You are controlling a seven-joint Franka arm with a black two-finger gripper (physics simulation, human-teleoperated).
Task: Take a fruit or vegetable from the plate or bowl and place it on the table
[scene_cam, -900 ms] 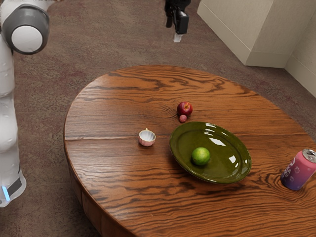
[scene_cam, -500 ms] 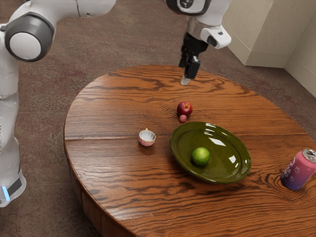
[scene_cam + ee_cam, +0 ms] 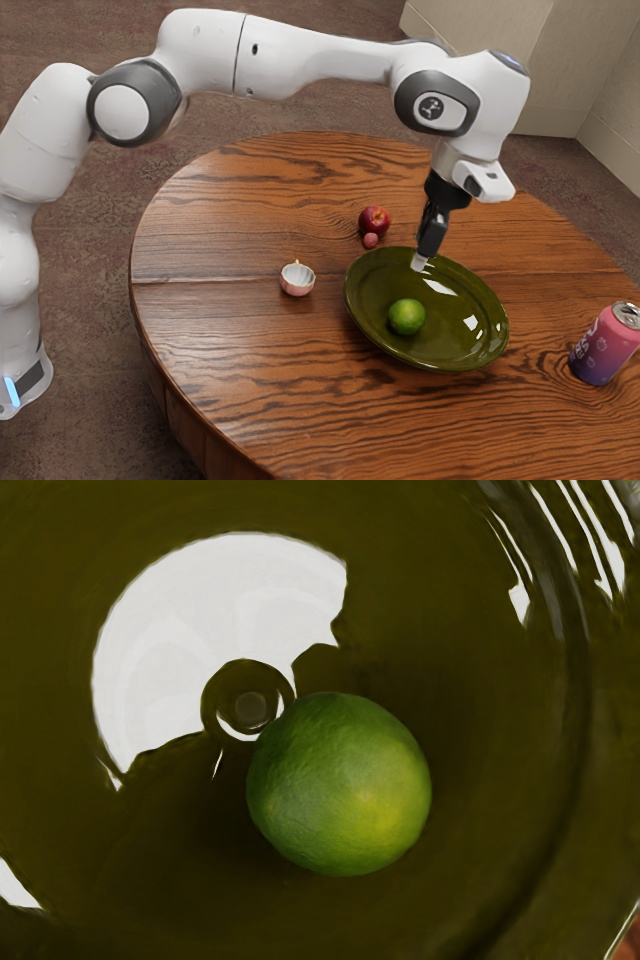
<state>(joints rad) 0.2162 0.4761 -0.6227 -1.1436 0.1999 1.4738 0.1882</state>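
In the exterior view my gripper points down over the far part of the green plate, above and beyond the lime. The lime rests inside that plate, on the side toward the cup. Seen from my hand in the wrist view, the lime lies on the glossy dark green surface of the plate, with bright reflections beside it. Whether the gripper is open or shut cannot be made out.
A red apple and a small pinkish ball sit on the wooden table behind the plate. A small cup stands toward the exterior view's left, a pink-purple can toward its right.
The arm has swung in from beyond the table's far edge, bringing my gripper lower and toward the exterior view's right, over the plate. The objects on the table have stayed put.
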